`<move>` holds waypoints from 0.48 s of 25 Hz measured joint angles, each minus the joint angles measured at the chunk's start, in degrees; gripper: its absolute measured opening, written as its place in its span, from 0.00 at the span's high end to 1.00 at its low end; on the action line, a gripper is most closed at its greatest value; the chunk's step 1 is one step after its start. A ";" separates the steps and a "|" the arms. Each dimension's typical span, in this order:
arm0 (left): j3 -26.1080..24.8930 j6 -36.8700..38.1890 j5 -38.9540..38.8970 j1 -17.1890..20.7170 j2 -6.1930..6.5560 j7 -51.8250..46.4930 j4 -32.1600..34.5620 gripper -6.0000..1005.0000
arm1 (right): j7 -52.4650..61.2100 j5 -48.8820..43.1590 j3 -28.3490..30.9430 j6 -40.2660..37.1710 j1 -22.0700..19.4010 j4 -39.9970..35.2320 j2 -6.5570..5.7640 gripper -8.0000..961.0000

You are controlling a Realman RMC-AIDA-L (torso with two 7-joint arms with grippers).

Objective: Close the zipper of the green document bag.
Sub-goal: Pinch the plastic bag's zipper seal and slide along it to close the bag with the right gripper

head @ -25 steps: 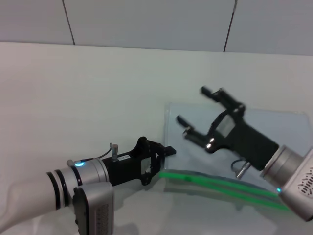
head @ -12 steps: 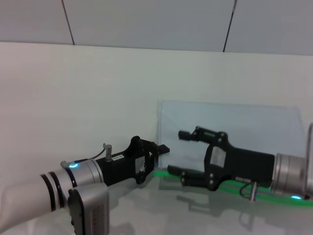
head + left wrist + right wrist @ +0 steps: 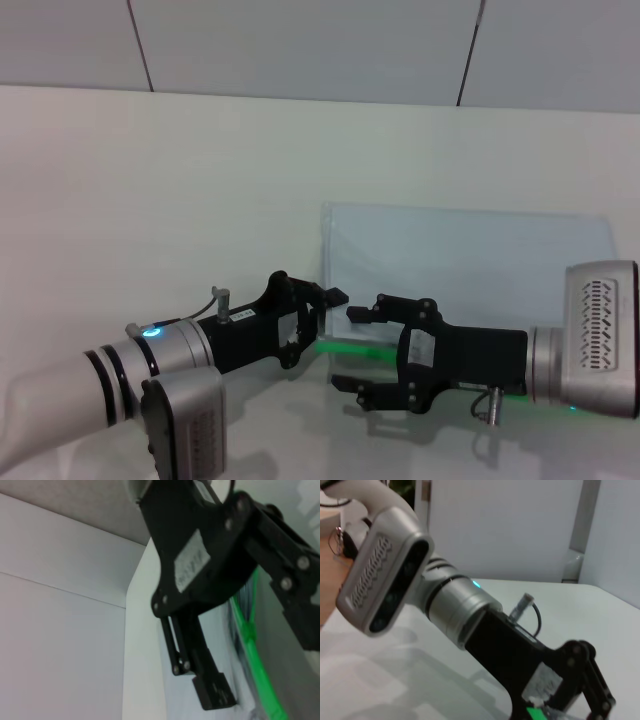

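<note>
translucent bluish-grey green document bag [image 3: 470,265] lies flat; right gripper [image 3: 355,347], fingers spread, straddles the zipper [image 3: 352,350] end, left gripper [image 3: 325,305] pinching the bag's corner.

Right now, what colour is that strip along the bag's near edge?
Bright green: the zipper of the bluish-grey green document bag, seen best in the head view.

My black right gripper [image 3: 352,347] and arm cover most of the thin bright green zip strip [image 3: 350,350] along the translucent bluish-grey flat plastic bag's [image 3: 470,260] near edge; slider tab not findable. Left wrist view: the strip runs off frame. My black left gripper's [image 3: 336,296] finger gap is nearly closed.
</note>
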 joint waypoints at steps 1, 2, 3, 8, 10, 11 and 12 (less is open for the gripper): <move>-0.19 0.00 0.01 0.01 0.00 0.00 0.00 0.94 | -0.49 0.00 0.10 0.44 -0.06 0.02 0.01 0.17; -0.29 0.00 0.02 0.03 0.00 0.00 -0.01 0.94 | -1.49 0.00 0.26 0.77 -0.22 0.04 0.05 0.17; -0.39 0.01 0.04 0.05 0.00 0.00 -0.02 0.94 | -2.62 0.04 0.48 0.96 -0.42 0.11 0.07 0.17; -0.43 0.04 0.04 0.11 0.00 0.06 -0.07 0.94 | -9.65 0.24 1.85 0.80 -2.13 1.22 0.12 0.21; -0.43 0.05 0.05 0.17 0.03 0.07 -0.11 0.94 | -12.88 0.24 2.63 0.60 -2.98 1.97 0.05 0.26; -0.43 0.06 0.06 0.19 0.05 0.08 -0.12 0.94 | -14.50 0.25 3.24 0.57 -3.51 2.36 0.01 0.28; -0.43 0.05 0.06 0.19 0.05 0.08 -0.12 0.94 | -16.48 0.25 3.91 0.56 -4.15 2.78 -0.03 0.31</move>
